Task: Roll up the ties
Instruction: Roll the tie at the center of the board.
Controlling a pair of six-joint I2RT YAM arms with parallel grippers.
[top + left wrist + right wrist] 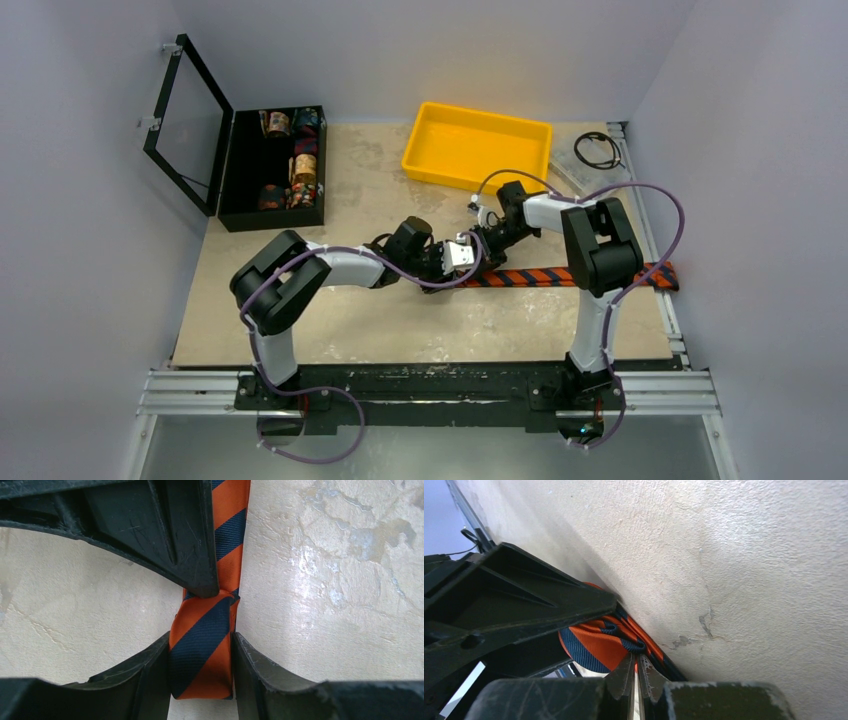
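The tie [560, 277], striped orange and dark navy, lies flat from the table's middle to its right edge. Its left end is folded into a small roll [200, 650]. My left gripper [462, 255] is partly open around that roll, one jaw on each side edge [200, 652]. My right gripper [482, 243] is shut, and its tips [636, 672] touch the roll's navy edge fold [624, 635]. Its closed fingers [175, 535] press down where the roll meets the flat tie. The roll [594, 647] also shows in the right wrist view.
A yellow tray [420, 160] stands at the back middle. An open black case [232, 180] at the back left holds several patterned fabric rolls [303, 165]. A black cable loop [598, 150] lies at the back right. The tie's far end reaches the table's right edge [665, 275].
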